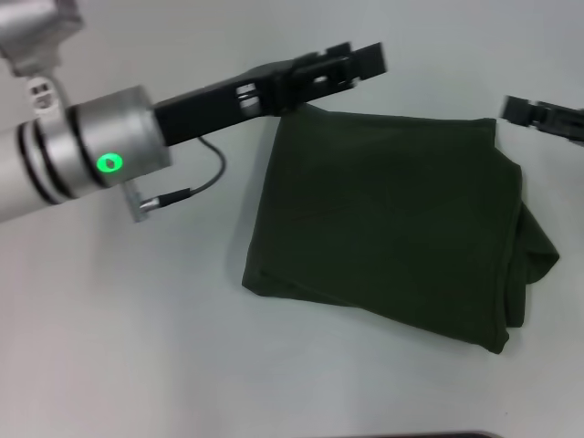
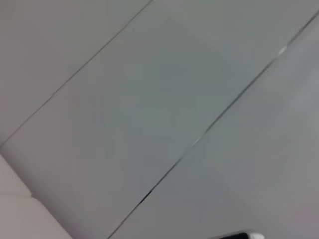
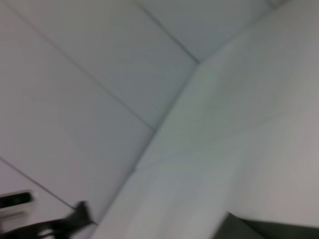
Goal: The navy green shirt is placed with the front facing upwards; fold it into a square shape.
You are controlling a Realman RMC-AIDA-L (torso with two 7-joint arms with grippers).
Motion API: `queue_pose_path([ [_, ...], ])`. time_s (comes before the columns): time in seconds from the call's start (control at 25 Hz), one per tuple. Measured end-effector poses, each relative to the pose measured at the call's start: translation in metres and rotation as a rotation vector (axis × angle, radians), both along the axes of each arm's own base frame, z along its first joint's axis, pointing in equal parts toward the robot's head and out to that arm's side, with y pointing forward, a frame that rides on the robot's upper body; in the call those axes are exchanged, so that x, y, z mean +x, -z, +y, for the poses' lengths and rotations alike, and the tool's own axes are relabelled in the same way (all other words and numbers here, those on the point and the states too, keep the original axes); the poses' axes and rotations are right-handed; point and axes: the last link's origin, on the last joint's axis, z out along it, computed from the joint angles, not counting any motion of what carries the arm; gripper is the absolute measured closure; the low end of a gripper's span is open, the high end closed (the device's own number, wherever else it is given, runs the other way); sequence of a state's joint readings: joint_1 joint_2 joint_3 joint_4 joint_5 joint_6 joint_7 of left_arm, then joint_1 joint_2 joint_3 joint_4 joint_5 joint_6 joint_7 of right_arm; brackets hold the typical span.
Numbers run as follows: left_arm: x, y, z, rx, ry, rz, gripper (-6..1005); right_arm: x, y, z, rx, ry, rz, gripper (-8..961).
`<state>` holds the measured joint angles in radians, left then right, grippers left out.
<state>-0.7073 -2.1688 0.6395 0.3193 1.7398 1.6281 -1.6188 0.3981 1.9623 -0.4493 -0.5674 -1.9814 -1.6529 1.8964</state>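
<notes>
The navy green shirt (image 1: 392, 219) lies on the white table as a folded, roughly square bundle. Its lettering and neck label are hidden, and loose folds bulge along its right edge. My left gripper (image 1: 354, 60) is at the shirt's far left corner, just beyond the cloth edge. My right gripper (image 1: 546, 115) is at the right edge of the head view, just off the shirt's far right corner. A dark corner of the shirt (image 3: 271, 230) shows in the right wrist view.
The white table (image 1: 137, 347) surrounds the shirt on all sides. My left arm (image 1: 82, 155) crosses the upper left, with a thin cable (image 1: 205, 178) hanging from it. The left wrist view shows only pale panels with seams (image 2: 199, 139).
</notes>
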Motion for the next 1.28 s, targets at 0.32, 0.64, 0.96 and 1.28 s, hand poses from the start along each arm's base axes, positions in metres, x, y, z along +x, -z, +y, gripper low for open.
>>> queue_pose_path([
  [0.32,-0.021,-0.02,-0.01,0.078,0.022,0.02,50,0.03,-0.039,-0.012,-0.071,0.229,-0.051,325],
  [0.64,-0.03,-0.021,-0.015,0.083,0.04,0.071,51,0.045,-0.044,-0.017,-0.166,0.357,-0.107,328],
  [0.96,-0.031,-0.021,-0.015,0.096,0.037,0.073,51,0.046,-0.03,-0.009,-0.192,0.402,-0.126,328],
  [1.28,-0.032,-0.02,-0.015,0.112,0.043,0.078,50,0.041,-0.006,0.001,-0.212,0.408,-0.11,327],
])
